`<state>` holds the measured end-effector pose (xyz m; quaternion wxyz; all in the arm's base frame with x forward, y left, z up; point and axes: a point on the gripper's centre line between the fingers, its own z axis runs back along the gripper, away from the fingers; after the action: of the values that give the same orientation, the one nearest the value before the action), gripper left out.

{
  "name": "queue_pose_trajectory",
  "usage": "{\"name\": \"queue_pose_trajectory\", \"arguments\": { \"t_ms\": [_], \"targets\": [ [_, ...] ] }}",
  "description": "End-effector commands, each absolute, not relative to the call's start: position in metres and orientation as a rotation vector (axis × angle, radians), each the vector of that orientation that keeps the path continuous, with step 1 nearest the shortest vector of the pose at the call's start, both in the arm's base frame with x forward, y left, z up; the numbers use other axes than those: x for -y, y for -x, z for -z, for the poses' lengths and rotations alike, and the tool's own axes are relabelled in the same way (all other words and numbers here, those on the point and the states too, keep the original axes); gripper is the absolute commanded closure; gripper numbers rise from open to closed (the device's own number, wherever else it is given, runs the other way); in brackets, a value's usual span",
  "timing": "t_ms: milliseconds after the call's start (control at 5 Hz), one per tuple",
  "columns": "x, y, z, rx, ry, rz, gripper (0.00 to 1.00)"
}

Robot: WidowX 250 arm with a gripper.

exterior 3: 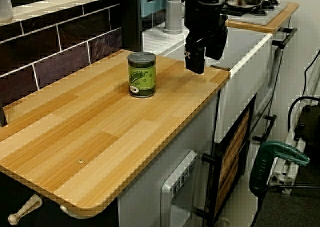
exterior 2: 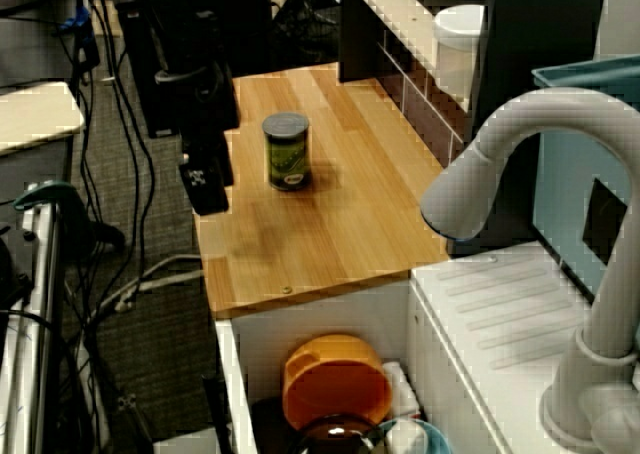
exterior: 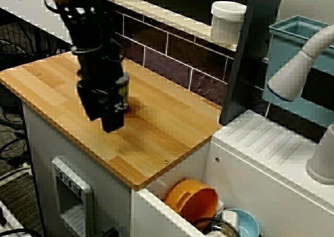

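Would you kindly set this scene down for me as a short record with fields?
Gripper: black gripper hanging over the wooden counter, near the edge away from the tiles; the jaws are open
Nearest thing: green can, upright, dark lid on, beside the gripper but apart from it
Sink: orange bowl tilted inside; white faucet above
Shelf: white container above the tiles

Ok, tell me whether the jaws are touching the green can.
Apart. The low view along the counter shows a clear strip of bare countertop between the green can and the jaws.
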<state>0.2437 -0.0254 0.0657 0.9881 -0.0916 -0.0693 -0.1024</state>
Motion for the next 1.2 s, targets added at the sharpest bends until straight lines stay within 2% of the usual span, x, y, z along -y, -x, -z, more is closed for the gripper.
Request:
{"name": "queue_pose_trajectory", "arguments": {
  "t_ms": [0,400,1000],
  "targets": [
    [0.053,-0.272,-0.070,0.223,0.039,0.577,0.00],
    [0.062,-0.283,-0.071,0.289,-0.055,0.920,0.00],
    [0.018,-0.331,-0.088,0.347,-0.079,0.910,0.00]
  ]
}}
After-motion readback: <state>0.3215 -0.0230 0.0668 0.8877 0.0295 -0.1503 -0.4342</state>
